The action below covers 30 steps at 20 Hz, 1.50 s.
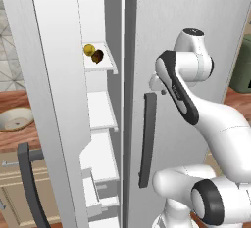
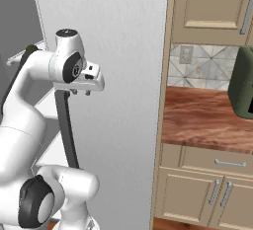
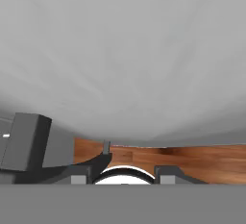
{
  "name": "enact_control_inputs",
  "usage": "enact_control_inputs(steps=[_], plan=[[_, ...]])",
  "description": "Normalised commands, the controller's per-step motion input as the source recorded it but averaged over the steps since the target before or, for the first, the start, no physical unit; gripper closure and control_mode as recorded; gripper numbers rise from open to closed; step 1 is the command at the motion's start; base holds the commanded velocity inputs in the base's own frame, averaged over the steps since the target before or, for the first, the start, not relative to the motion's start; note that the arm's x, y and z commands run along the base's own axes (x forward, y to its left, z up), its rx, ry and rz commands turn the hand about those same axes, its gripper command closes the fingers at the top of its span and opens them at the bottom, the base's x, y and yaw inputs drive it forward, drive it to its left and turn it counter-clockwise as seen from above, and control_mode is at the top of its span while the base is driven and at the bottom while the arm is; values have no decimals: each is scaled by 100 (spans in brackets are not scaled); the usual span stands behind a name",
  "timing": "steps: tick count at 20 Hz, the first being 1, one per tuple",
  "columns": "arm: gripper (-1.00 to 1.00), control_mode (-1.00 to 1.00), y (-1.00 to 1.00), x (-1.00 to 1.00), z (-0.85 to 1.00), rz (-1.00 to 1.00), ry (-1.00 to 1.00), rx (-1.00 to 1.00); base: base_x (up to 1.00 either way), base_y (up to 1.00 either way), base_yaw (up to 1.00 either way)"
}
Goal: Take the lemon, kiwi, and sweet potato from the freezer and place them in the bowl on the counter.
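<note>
Three rendered views of one kitchen moment. The left base view looks forward from behind the white jointed robot arm (image 1: 196, 109), close to the tall white-grey freezer (image 1: 186, 31), seeing into its open left side with white inner shelves. The right base view looks forward from the arm's other side, equally near, and takes in the reddish-brown wood-grain counter (image 2: 207, 120) to the right. Both share the arm, the closed freezer door and its long dark grey bar handle (image 1: 146, 139). The hand view sits very near the grey door surface, above its dark fingertips (image 3: 166, 172).
</note>
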Motion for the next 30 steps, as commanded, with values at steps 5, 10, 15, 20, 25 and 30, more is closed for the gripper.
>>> enact_control_inputs(steps=[5,10,15,20,25,30], plan=[[-100,-100,5,-40,0,0,0,0,0,0,0],[-100,-100,13,-77,0,0,0,0,0,0,0],[-100,-100,3,-92,0,0,0,0,0,0,0],[-100,-100,0,-91,0,0,0,0,0,0,0],[-100,-100,0,-73,0,-1,0,0,0,0,0],[-100,-100,-9,-28,0,-3,0,0,0,0,0]])
